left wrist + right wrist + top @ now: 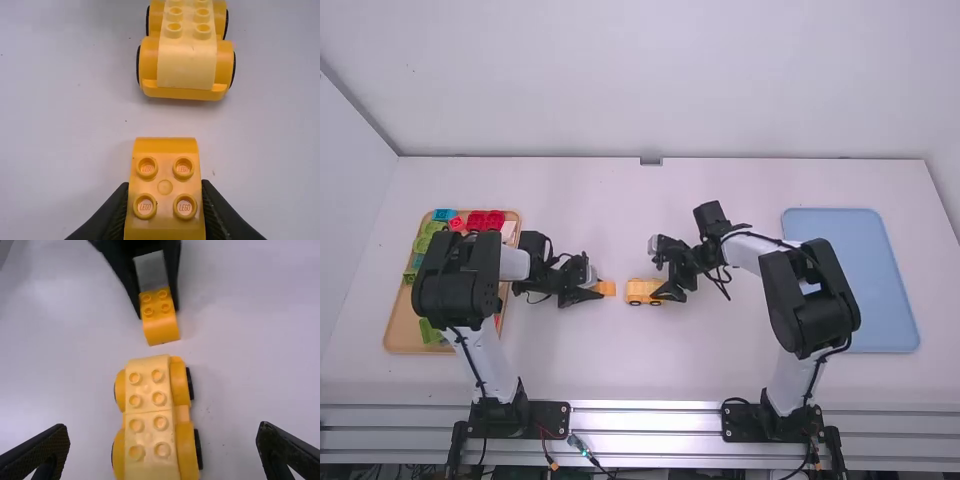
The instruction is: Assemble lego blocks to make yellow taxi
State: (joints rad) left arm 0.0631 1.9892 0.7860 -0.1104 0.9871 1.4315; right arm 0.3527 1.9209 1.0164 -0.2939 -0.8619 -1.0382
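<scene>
Orange-yellow block [165, 172]: four studs on top, curved end toward the car, held level-looking between the jaws of the left gripper [597, 291], one jaw on each side. Yellow car [150, 425]: orange base, black wheels, two paler studded pieces end to end on top, rounded at the end facing the left jaws. Car sits on the bench [570, 360] just ahead of the left jaws, block and car apart. Jaws of the right gripper [663, 272] wide and empty, car between them in their wrist view, bench visible along both its sides.

Edges: wooden tray [398, 335] with coloured blocks [429, 237] behind the left jaws, blue tray [850, 280] well behind the right jaws. Open bench between the two sets of jaws and the metal rails [645, 419], more on the far side toward the wall [650, 80].
</scene>
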